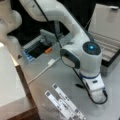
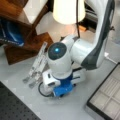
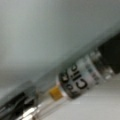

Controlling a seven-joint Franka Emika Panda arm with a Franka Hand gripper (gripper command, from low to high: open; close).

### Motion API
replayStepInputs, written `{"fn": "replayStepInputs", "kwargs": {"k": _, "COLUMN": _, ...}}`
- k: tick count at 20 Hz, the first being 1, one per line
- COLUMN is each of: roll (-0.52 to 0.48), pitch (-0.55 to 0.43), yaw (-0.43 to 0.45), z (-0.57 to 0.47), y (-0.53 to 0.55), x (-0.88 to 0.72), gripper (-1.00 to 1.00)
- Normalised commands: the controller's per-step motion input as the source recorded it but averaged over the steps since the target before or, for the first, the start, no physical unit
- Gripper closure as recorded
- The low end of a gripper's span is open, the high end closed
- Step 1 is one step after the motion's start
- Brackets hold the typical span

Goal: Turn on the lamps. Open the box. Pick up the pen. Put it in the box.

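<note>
The arm is bent low over the grey table in both front views. My gripper (image 1: 97, 90) (image 2: 59, 90) points straight down at the table top, and the hand hides its fingers. The pen (image 3: 77, 82) fills the wrist view at very close range, lying diagonally, with a clear barrel, a white printed label and a black end. A short dark stub of the pen (image 1: 79, 85) shows on the table just left of the hand. The box (image 1: 107, 47) (image 2: 107, 97) stands open with its lid raised and its pale compartments showing. A lamp (image 2: 68, 11) glows bright.
White perforated strips (image 1: 63, 102) (image 2: 37, 65) lie close beside the hand. A wooden shelf unit (image 1: 15, 87) (image 2: 25, 37) stands by the table. A white cable (image 1: 45, 68) crosses the table. A black perforated board (image 2: 12, 105) lies at a front view's bottom left.
</note>
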Motion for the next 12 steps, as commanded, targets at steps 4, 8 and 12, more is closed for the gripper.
{"fn": "replayStepInputs", "kwargs": {"k": 4, "roll": -0.061, "pitch": -0.052, "yaw": -0.029, "z": -0.09, "y": 0.01, "x": -0.01, "gripper": 1.00}}
{"fn": "replayStepInputs", "kwargs": {"k": 8, "roll": -0.069, "pitch": -0.023, "yaw": -0.032, "z": -0.06, "y": 0.02, "x": -0.05, "gripper": 1.00}}
{"fn": "replayStepInputs", "kwargs": {"k": 12, "roll": -0.070, "pitch": -0.025, "yaw": -0.041, "z": -0.03, "y": 0.04, "x": -0.07, "gripper": 1.00}}
